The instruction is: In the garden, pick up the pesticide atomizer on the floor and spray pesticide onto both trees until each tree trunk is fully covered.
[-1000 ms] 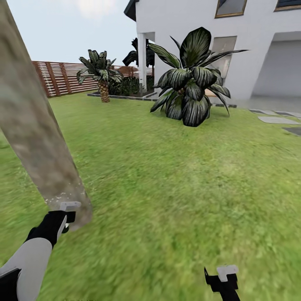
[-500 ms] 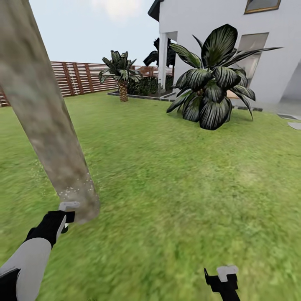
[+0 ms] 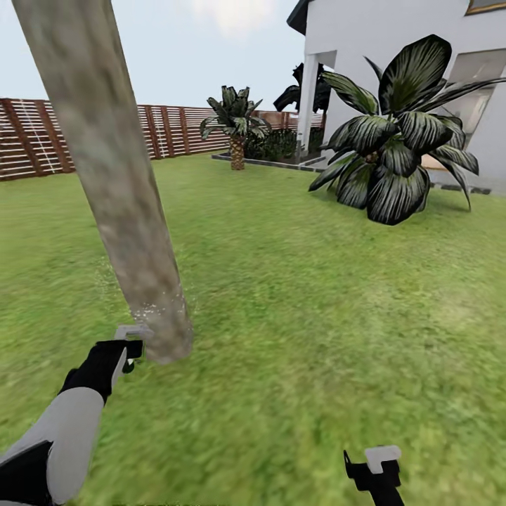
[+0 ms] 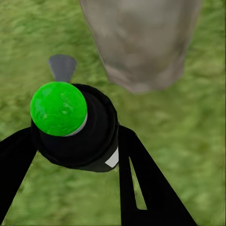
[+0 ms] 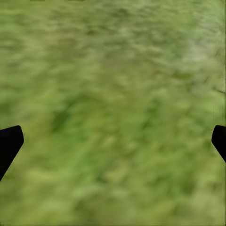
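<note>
A thick mottled grey-beige tree trunk [image 3: 112,176] rises from the grass at the left of the head view, with whitish pesticide specks [image 3: 151,309] low on its bark. My left gripper [image 3: 118,353] is close beside the trunk's base, shut on the pesticide atomizer [image 4: 75,127]. The atomizer is a black bottle with a green cap and a grey nozzle. In the left wrist view the nozzle points toward the trunk base [image 4: 141,42]. My right gripper [image 3: 372,469] hangs low over the grass with its fingertips [image 5: 9,143] wide apart, open and empty.
Grass lawn [image 3: 316,316] spreads ahead and to the right. A brown slatted fence [image 3: 42,137] closes the back left. A short palm [image 3: 237,133], a big dark-leaved plant [image 3: 400,154] and the white house [image 3: 379,35] stand at the back right.
The whole picture has shifted right, so the camera has turned left. My left gripper with the atomizer stays at the trunk's base, slightly higher in the view. The right gripper is unchanged.
</note>
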